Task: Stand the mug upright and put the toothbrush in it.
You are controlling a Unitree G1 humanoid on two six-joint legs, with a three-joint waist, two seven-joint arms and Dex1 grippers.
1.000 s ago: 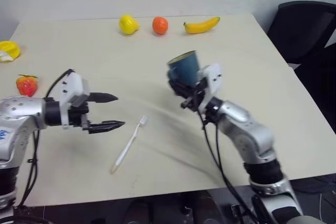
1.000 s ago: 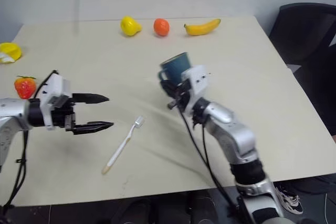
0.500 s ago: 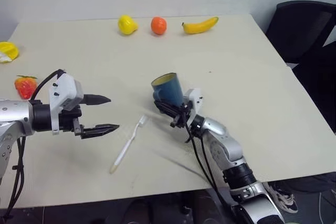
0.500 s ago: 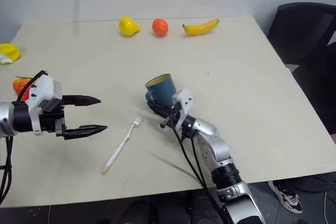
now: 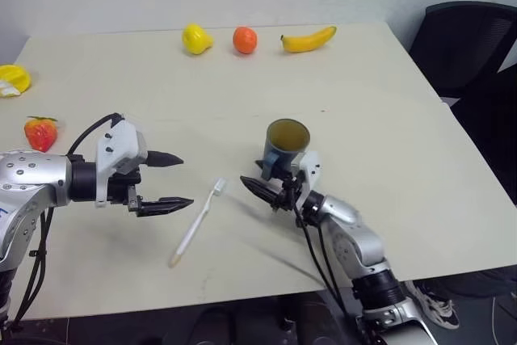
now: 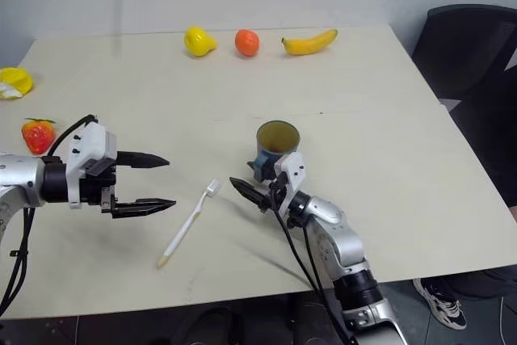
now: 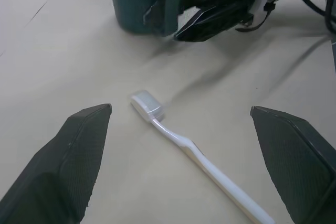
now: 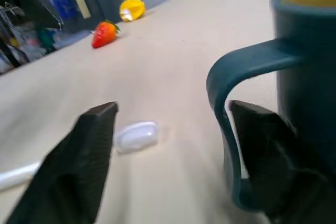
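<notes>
mug: the dark blue mug [image 5: 286,146] is sitting upright on the table [image 5: 388,119], open mouth up, handle turned toward the robot. So I'd call the first half of the job done.
right gripper: the right gripper [image 5: 265,183] is low by the mug's handle with its fingers spread. One finger looks tucked at the handle loop, so I can't say it's fully clear of it, but it isn't pinching anything.
toothbrush: the toothbrush [image 5: 197,221] lies flat on the table, well short of the mug, bristle head pointing toward it.
left gripper: the left gripper [image 5: 166,179] hovers just beside the brush with fingers wide apart, nothing between them.
step in hand: letting go of the mug, I reckon, with the brush pickup next.
next move: left gripper probably has to drop over the handle and pinch it, then tip the brush upright over the mug's mouth.
in the way: the right gripper sits between brush and mug, so it should back off first.
other stuff: strawberry [image 5: 40,131], orange [image 5: 244,39], banana [image 5: 308,39] and a yellow fruit [image 5: 196,38], all well apart from the action.
</notes>
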